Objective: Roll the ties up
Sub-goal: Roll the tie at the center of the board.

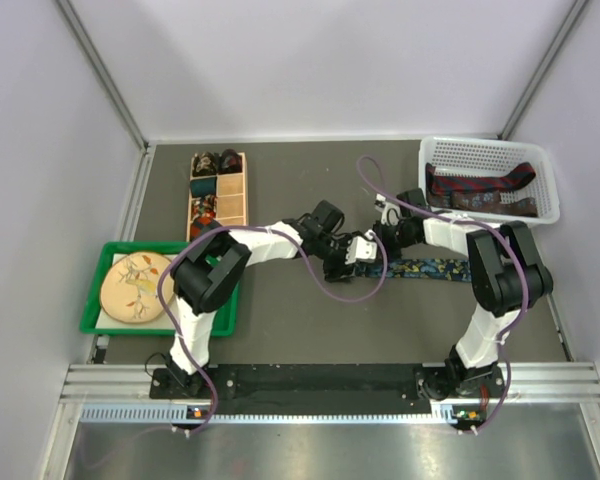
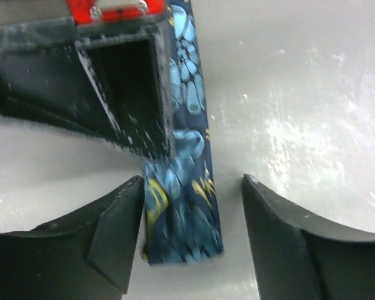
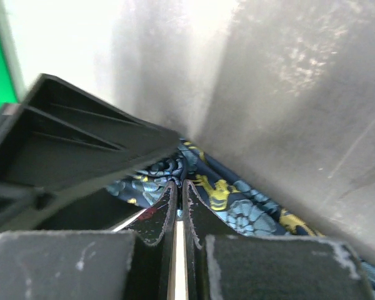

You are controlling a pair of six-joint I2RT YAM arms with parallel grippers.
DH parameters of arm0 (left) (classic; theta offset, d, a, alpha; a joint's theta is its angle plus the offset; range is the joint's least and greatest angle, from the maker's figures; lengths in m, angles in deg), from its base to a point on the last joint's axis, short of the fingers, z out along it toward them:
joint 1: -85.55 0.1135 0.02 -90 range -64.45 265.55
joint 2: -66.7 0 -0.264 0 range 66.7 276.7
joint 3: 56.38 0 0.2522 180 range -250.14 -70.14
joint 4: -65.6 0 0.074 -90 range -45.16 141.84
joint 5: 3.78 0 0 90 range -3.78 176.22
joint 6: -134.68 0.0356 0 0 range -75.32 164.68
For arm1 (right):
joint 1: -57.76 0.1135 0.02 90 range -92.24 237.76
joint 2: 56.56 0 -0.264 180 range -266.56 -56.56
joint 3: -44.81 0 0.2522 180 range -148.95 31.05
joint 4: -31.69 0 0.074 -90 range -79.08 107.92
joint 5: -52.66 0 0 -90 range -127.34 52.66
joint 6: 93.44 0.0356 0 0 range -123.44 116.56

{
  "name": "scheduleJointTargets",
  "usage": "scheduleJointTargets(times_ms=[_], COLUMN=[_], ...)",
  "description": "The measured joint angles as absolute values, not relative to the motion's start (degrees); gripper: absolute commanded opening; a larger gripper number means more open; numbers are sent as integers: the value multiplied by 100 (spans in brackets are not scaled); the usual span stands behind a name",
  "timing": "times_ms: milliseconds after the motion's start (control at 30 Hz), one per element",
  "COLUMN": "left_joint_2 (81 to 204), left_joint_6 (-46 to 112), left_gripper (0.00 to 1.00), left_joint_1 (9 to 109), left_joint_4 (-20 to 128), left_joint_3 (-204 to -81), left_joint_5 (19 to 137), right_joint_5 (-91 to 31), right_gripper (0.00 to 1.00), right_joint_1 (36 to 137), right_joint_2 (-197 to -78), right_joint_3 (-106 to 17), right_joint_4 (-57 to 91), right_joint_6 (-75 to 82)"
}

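**Top external view.** Both arms reach to the middle of the table. The left gripper and the right gripper meet over the left end of the blue floral tie. The tie lies flat and runs off to the right. More ties wait in the basket at far right. Finished coils sit in the compartment box at far left.

**Left wrist view.** The left gripper is spread and straddles the tie's end. One finger is just beside the fabric edge and the other stands apart from it. Nothing is pinched. The right gripper's body sits over the tie just beyond.

**Right wrist view.** The right gripper has its fingers pressed together, tips down over the tie. No fabric shows between them.

**Procedure (judged).** The step in hand is starting the roll.
1. Keep the right tips bearing on the tie as an anchor.
2. Centre the left fingers across the full width of the tie.
3. Close on the very end.
4. Turn the end over tightly, so that the first fold is square to the tie's length.

A skewed start is likely to give a cone-shaped coil.
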State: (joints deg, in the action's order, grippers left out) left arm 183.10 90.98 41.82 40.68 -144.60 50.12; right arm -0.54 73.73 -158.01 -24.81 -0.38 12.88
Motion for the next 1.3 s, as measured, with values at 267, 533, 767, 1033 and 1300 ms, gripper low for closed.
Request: scheduleJointTargets(times_ms=[267,533,767,1033,1300], left_joint_2=[18039,17871,17993,18302,18232], left_joint_6=[8585,7586,6312,5643,5726], left_gripper=[73,73,68,55,45], left_joint_1=[4685,4945,4899,4856,4836], left_joint_4=[4247,5318,6890,7884,8033], left_joint_3=[-13972,-13398,-13146,-12831,-12764], left_joint_5=[4719,4289,4059,3882,3790], right_joint_5=[-249,-255,-231,-221,-207], right_gripper=[0,0,0,0,0], right_joint_1=[7373,7373,7371,7371,7369], right_joint_2=[-15950,-15950,-15937,-15924,-15893], right_joint_3=[-2481,-2444,-2369,-2328,-2260], right_joint_4=[1,76,207,277,379], right_joint_6=[1170,1154,1157,1157,1159])
